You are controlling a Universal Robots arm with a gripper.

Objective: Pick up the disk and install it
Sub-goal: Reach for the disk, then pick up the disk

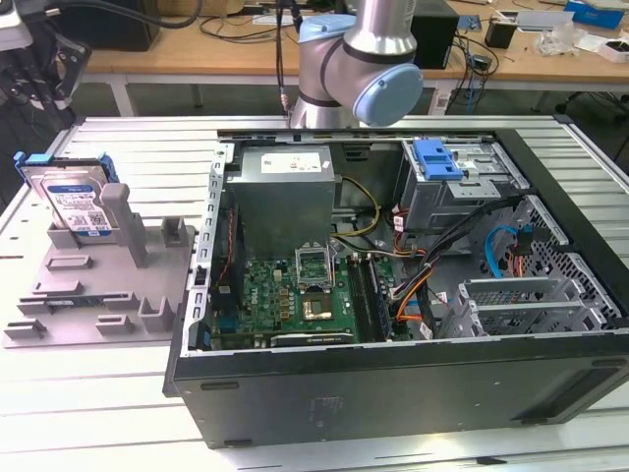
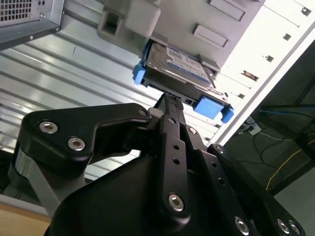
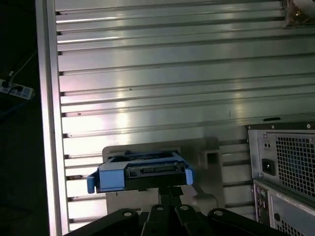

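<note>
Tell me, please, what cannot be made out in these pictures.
Second wrist view: the black gripper covers the near edge of the silver-grey hard drive in its blue plastic frame.
Exterior view: the grey plastic holder hides the drive's lower end; the top edge cuts off the silver arm.

Bright, even light; glare streaks on ribbed table (image 3: 147, 98); floor beyond table dark.

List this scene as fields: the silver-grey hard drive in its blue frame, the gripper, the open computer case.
disk: silver-grey rectangular hard drive in blue plastic frame, leaning on grey plastic holder, exterior view's left
gripper: black metal gripper, aimed at the drive, apart from it
case: open black metal computer case on ribbed metal table; blue plastic caddy at its drive cage
status: drive not yet picked up
</note>
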